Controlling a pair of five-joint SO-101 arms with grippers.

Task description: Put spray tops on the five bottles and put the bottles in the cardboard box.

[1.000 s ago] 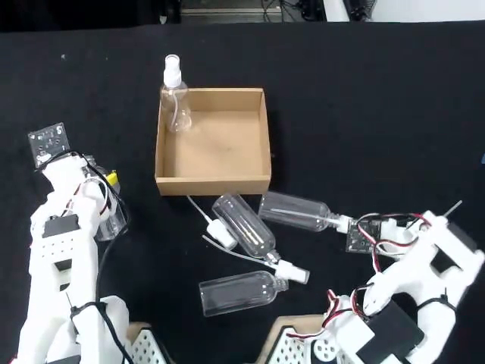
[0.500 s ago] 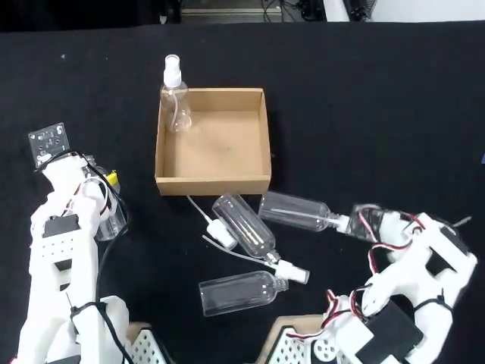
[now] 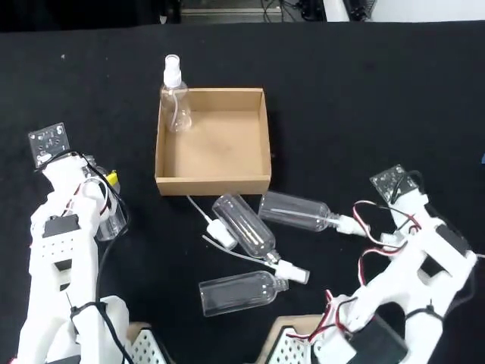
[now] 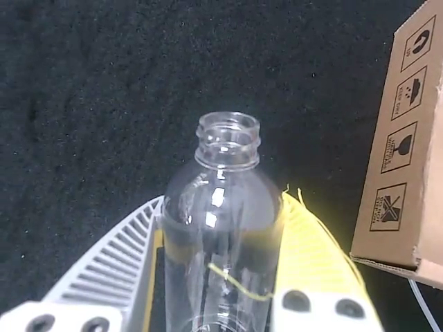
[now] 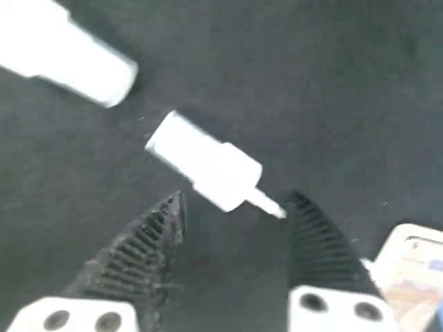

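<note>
Open cardboard box [image 3: 213,184]; one spray-topped bottle [image 3: 176,106] upright in its corner.

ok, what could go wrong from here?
1. The right tool is open around a spray top that lies skewed between its sides; closing could flick it away.
2. Three bottles lie packed together in front of the box; a nudge may roll them.
3. The left tool holds an uncapped bottle beside the box; a swing toward it could bump the wall.
</note>
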